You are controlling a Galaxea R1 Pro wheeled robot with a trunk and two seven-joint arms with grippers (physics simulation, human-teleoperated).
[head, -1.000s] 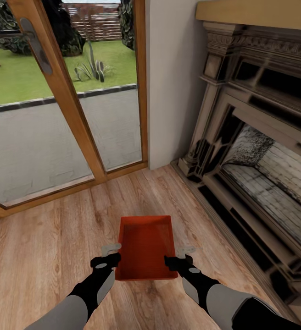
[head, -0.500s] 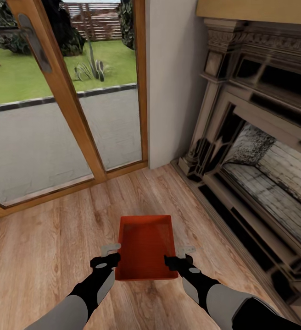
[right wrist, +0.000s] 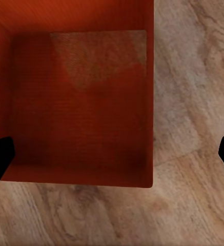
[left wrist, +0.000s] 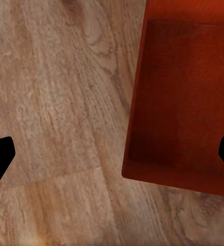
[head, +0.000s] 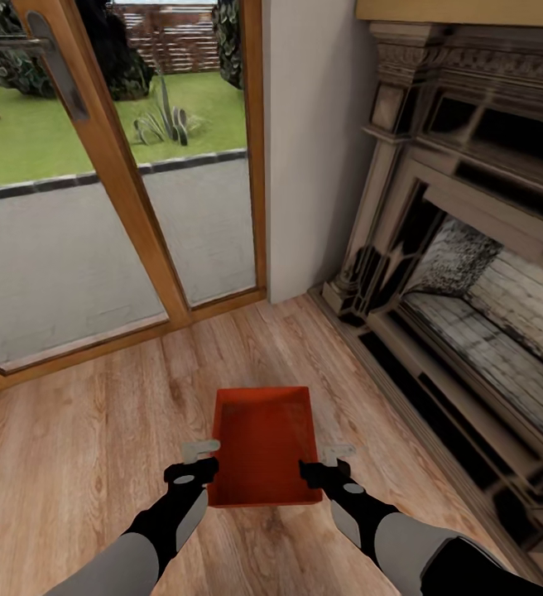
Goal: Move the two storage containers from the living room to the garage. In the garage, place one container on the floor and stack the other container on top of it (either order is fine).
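Open-topped orange-red storage container (head: 263, 447), thin plain walls, empty.

Matt orange-red container (head: 263, 443) on smooth wood-plank floor (head: 98, 430); glass door (head: 98, 207).

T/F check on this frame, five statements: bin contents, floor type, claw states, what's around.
1. The storage container is empty. True.
2. It sits on grey concrete. False: it is over the light wood-plank floor.
3. Both claws are open, one at each long wall. True: left claw and right claw each straddle a wall, fingers spread wide in the wrist views.
4. A second bin is stacked inside it. False: it holds nothing.
5. A fireplace stands to the robot's right, a glass door ahead on the left. True.
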